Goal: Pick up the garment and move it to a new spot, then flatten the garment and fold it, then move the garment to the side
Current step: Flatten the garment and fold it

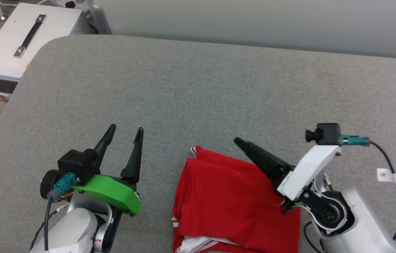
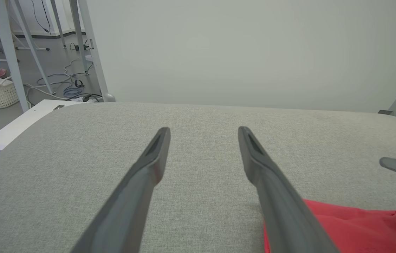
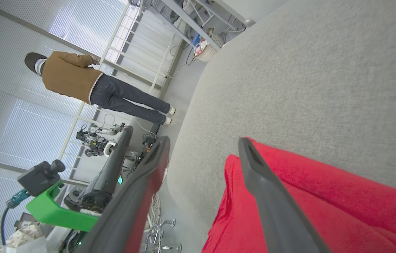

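The garment (image 1: pixel 233 200), folded, red with white striped trim showing at its near edge, is laid on the grey padded table (image 1: pixel 198 88) at the near edge, right of centre. The left gripper (image 1: pixel 127 128) is held just left of the garment, jaws spread, nothing gripped. The right gripper (image 3: pixel 203 140) is angled over the garment's right part, fingers parted, nothing clasped between them. A white case (image 1: pixel 25 38) is seen far left, off the table.
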### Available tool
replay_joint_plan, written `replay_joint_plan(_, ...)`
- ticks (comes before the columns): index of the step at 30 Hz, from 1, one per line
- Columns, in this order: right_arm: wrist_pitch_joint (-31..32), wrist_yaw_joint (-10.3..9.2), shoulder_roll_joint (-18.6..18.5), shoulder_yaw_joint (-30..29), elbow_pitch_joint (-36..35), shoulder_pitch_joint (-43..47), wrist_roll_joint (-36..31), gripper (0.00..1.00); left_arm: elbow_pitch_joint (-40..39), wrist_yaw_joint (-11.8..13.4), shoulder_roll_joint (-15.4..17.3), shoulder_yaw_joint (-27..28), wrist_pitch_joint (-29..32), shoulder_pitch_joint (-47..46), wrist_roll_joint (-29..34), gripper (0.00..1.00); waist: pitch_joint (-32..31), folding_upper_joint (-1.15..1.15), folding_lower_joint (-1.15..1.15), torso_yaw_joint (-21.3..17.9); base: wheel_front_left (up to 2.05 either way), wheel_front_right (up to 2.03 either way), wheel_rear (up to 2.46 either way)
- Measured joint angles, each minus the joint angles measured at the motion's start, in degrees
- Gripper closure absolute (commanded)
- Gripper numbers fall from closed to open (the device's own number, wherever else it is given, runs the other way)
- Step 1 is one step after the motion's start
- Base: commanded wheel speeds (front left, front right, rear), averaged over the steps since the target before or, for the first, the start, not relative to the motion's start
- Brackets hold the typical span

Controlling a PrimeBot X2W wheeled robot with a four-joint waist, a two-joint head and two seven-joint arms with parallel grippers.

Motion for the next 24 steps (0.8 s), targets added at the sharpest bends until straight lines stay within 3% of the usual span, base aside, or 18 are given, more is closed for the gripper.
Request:
replay_joint_plan(6, -9.5, 0.0, -1.2, -8.6, -1.0, 2.1, -15.8, 0.0, -0.2, 1.0, 0.5, 1.3, 0.0, 2.1, 0.1, 0.0, -2.4, 0.0, 0.0, -1.3, 0.0, 0.0, 0.0)
replay_joint_plan(16, -13.2, 0.0, -0.5, -21.7, -8.2, 9.5, -40.8, 0.0, -0.5, 3.1, 1.3, 3.1, -0.1, 5.2, 0.1, 0.0, -5.5, 0.0, 0.0, -4.5, 0.0, 0.0, 0.0)
replay_joint_plan(24, -17.8, 0.0, 1.0, -26.1, -14.9, 14.7, -52.0, 0.0, -0.2, 4.0, 1.3, 4.1, -0.1, 6.3, 0.6, 0.0, -7.3, 0.0, 0.0, -6.7, 0.0, 0.0, 0.0)
